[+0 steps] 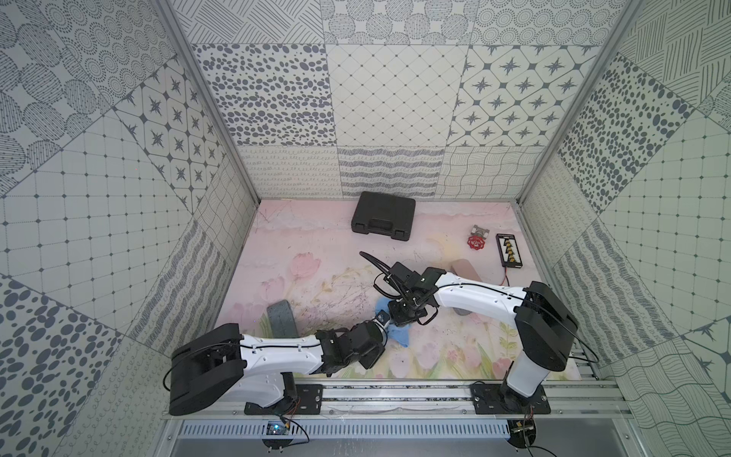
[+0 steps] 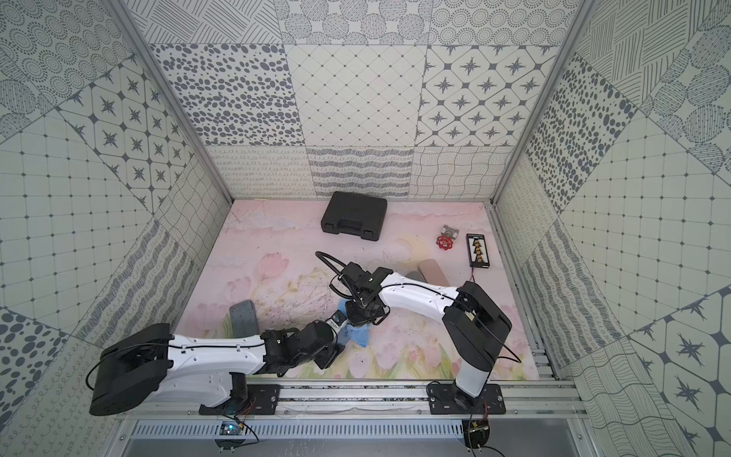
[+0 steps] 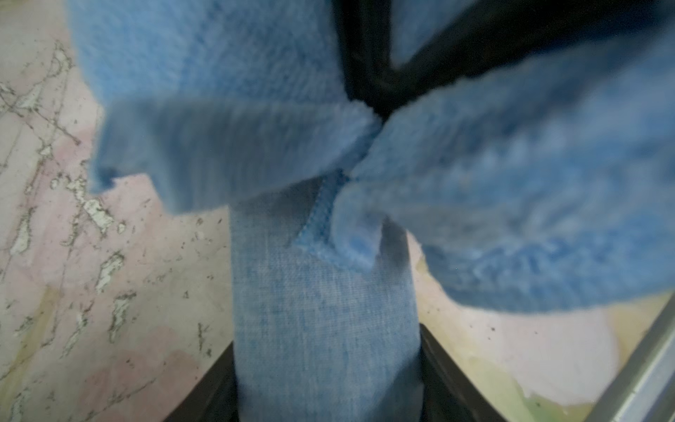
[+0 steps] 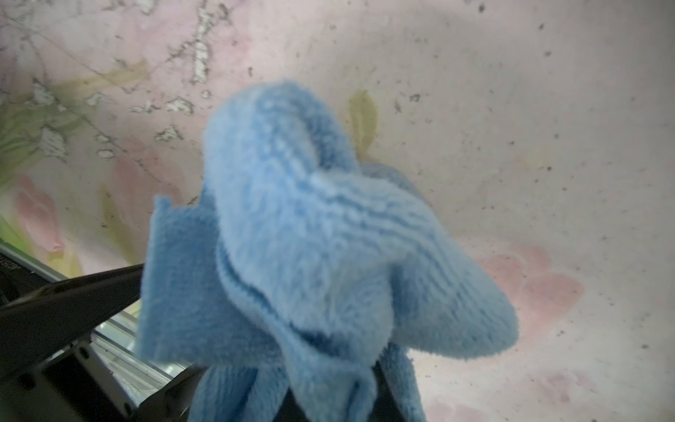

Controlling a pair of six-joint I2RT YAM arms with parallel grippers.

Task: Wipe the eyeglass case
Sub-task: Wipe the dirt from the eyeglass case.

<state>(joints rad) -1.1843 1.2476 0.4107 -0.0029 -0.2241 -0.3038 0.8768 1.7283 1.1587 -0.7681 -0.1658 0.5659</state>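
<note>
Top views: left gripper (image 1: pixel 383 317) and right gripper (image 1: pixel 400 312) were tip to tip above the near middle of the table (image 1: pixel 316 257), with the blue cloth (image 2: pixel 358 336) beneath. Left wrist: fingers (image 3: pixel 208 391) grasped the denim-blue eyeglass case (image 3: pixel 325 329), and the cloth was draped over its free end. Right wrist: jaws were clenched on the bunched cloth.

Can't see the far end of the eyeglass case (image 3: pixel 325 329), buried under the blue cloth (image 3: pixel 219 73). Also losing the other end to the frame edge. Can't get the cloth sharp either, just blur.
</note>
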